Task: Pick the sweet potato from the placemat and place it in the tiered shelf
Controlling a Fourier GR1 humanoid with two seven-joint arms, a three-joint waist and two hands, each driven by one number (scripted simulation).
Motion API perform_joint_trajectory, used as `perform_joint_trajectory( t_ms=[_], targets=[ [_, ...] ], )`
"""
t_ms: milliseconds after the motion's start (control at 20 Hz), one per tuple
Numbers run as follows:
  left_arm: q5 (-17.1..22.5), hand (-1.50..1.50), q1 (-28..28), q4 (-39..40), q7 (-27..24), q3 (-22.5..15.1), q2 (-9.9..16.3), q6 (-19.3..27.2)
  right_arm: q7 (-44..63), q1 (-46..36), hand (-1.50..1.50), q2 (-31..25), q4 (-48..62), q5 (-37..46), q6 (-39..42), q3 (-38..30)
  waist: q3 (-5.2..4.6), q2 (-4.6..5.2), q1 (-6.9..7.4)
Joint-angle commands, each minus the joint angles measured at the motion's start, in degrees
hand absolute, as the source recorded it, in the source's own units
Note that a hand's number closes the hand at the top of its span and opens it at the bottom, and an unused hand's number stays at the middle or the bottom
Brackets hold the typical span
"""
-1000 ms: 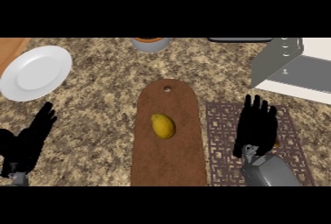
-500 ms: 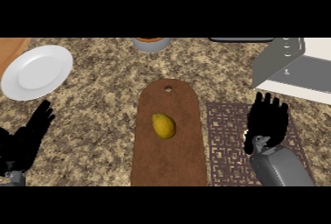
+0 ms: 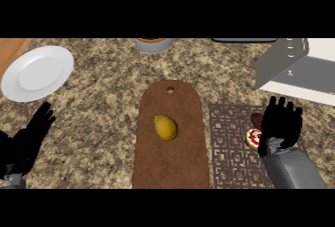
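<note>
Head view: task judged barely started. Right hand (image 3: 282,125) is seen over the patterned placemat (image 3: 229,146), fingers straight and apart, nothing held. Under and beside it a reddish-brown thing, taken as the sweet potato (image 3: 258,119), peeks out at the mat's right part; a small red-and-white item (image 3: 252,136) lies just below it. Whether the hand touches the potato cannot be told. Left hand (image 3: 29,137) is resting at the lower left edge, fingers up and relaxed, nothing in it. A yellow fruit (image 3: 165,127) lies on the brown board (image 3: 171,168) beside the mat, not part of the task. Shelf (image 3: 291,66) sits at the upper right, just behind the mat, nothing seen placed in it. A white plate (image 3: 38,73) is on the surface (image 3: 98,115) at upper left. Left to do: grasp, lift, carry to shelf, release.
</note>
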Motion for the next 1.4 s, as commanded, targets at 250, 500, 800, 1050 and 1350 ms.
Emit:
perform_joint_trajectory(
  t_ms=[250,500,800,1050,1350],
  targets=[
    [-2.9,0.0,1.0,-2.4,1.8,1.0,-2.4,-0.8,-3.2,-2.5,-1.5,0.1,6.9,1.7,-2.5,-3.5,0.01,0.01,0.13],
    [-2.8,0.0,-2.5,1.5,1.2,2.8,-2.3,-2.3,-3.7,0.2,1.5,2.5,10.0,2.6,-7.5,-3.2,0.0,0.02,-0.04],
    [-2.2,0.0,2.8,-1.1,-1.1,4.0,-2.3,-4.4,-6.6,0.3,1.5,1.3,10.8,2.4,-8.1,-3.5,0.0,0.0,0.13],
    [-2.1,0.0,2.2,-3.6,1.7,3.9,-2.5,-4.8,-8.3,-0.8,1.5,-0.4,11.8,4.9,-9.6,-2.5,0.01,-0.01,0.25],
    [-2.5,0.0,-1.9,0.4,1.7,5.9,-1.6,-4.9,-9.5,2.8,1.5,-1.3,2.7,7.2,-12.9,-0.5,-0.01,-0.04,-0.18]
  ],
)
